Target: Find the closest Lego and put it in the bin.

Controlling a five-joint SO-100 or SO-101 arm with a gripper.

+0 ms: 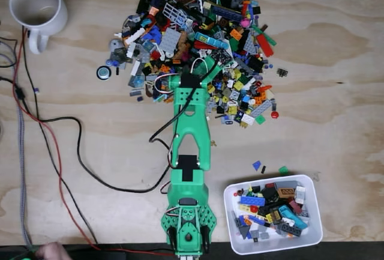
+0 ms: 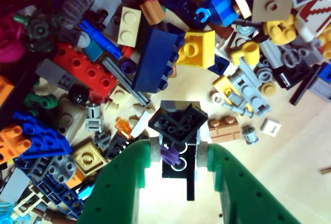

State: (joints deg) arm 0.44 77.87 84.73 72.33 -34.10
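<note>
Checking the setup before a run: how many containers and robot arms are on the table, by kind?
White mug: 1
White bin: 1
Green robot arm: 1
Total: 3

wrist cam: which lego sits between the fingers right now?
The black plate cluster with a purple pin, between the green fingers. The blue and yellow bricks lie farther up the pile.

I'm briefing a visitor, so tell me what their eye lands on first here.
The big Lego pile sprawls across the top centre of the fixed view, with the green arm reaching into its near edge. In the wrist view the gripper straddles black pieces at the pile's edge. The bin, lower right, already holds many bricks, and a white mug stands top left.
</note>
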